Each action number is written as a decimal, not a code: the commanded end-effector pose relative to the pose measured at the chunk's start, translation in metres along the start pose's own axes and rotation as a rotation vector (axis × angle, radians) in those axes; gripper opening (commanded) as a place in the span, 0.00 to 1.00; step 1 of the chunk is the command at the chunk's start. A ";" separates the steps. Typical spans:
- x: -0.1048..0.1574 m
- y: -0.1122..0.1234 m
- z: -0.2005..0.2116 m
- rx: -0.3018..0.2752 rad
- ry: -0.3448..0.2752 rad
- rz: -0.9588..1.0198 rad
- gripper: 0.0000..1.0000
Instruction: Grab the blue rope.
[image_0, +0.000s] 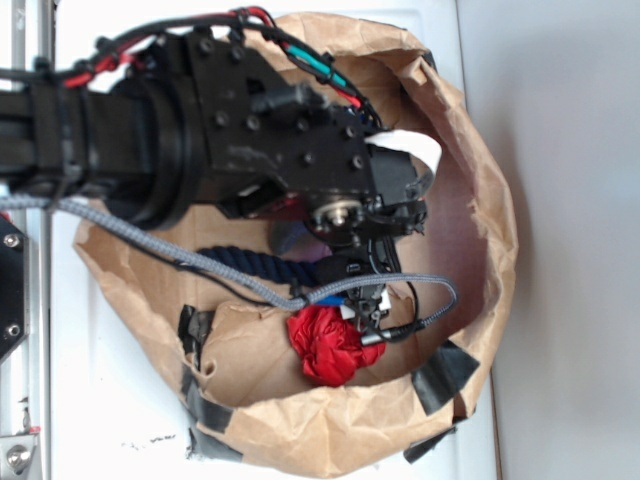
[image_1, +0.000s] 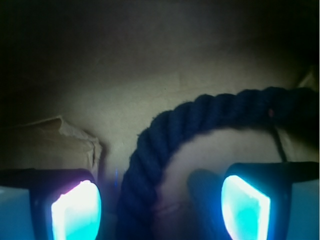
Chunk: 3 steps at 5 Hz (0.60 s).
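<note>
arm reaching right, hand spread apart

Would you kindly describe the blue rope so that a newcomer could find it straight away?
Look inside the crumpled brown paper bag, under the black robot arm. The blue rope lies there on the paper floor, curving between the open fingers. Unlike the red cloth or the grey braided cable, it is thick, dark navy and twisted.

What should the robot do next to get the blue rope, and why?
Probably ease straight down, then close. In the wrist view the gripper is open, and the thick dark navy twisted rope already runs between its glowing fingers, apparently lying on the brown paper bag floor just beyond them.
</note>
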<state>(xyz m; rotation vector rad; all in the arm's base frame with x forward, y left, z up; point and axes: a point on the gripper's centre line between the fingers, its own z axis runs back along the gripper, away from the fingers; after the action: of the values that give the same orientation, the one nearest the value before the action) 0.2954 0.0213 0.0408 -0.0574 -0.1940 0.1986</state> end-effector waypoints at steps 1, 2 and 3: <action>0.021 0.006 0.012 -0.006 -0.006 0.037 1.00; 0.026 0.010 0.011 0.005 -0.002 0.055 1.00; 0.036 0.013 0.012 -0.029 -0.004 0.091 1.00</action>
<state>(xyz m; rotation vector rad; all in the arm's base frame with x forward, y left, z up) 0.3175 0.0312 0.0437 -0.0983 -0.1409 0.2694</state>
